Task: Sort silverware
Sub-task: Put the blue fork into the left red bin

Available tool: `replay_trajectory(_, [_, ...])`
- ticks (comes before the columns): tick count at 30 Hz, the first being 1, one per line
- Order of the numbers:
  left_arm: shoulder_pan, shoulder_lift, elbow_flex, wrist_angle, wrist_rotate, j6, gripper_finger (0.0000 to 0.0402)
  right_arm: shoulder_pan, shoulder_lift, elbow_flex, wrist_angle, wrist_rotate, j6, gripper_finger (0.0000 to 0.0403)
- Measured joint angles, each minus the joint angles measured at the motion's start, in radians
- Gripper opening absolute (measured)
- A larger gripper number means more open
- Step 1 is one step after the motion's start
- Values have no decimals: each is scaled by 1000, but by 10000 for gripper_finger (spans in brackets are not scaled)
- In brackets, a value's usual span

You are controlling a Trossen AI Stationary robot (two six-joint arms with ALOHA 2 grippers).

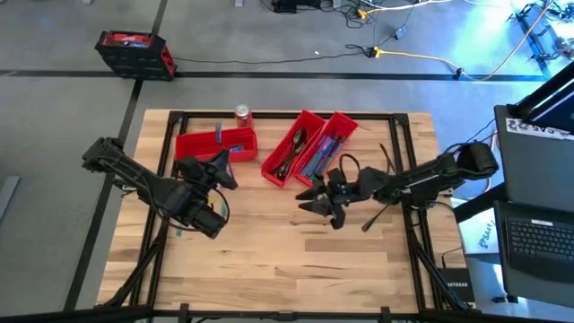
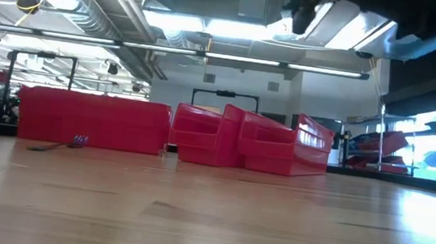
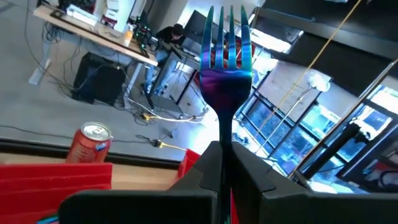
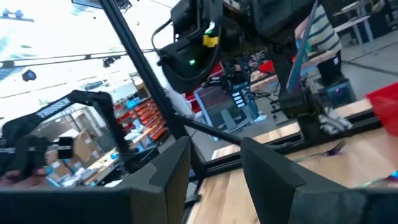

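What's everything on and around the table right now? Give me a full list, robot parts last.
Red bins: three, red; one lying crosswise at the table's rear left, two angled side by side at rear centre.
Silverware in the bins: several pieces, dark and blue-teal, exact count unclear.
Fork: one, iridescent blue-purple, upright in the left gripper.
Loose silverware: at least two pieces, purple-tinted, on the table in front of the left bin.
Soda can: one, red, at the rear edge of the table.
Table: one, light wood.
Red and black case: one, on the floor behind the table.
Laptop: one, dark, right of the table.
Left gripper: shut on the fork, near the left bin.
Right gripper: fingers apart, empty, mid-table.
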Motion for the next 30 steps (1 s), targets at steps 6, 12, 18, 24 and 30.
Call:
replay_trajectory(6, [-6,-11,0,120,0,-25,1,-4,34,77,-71,-31,-100,129])
replay_trajectory(12, [19,-13,-1,262,0,-49,1,-2,34,128,-74,-52,-288,129])
replay_trajectory(18, [66,-13,-1,431,0,-23,1,-3,33,199,-251,132,-750,129])
replay_trajectory(24, [131,-13,-1,530,0,61,1,-3,40,290,-421,344,-894,129])
replay_trajectory(30, [169,-13,-1,554,0,59,1,-7,46,295,-365,427,-822,129])
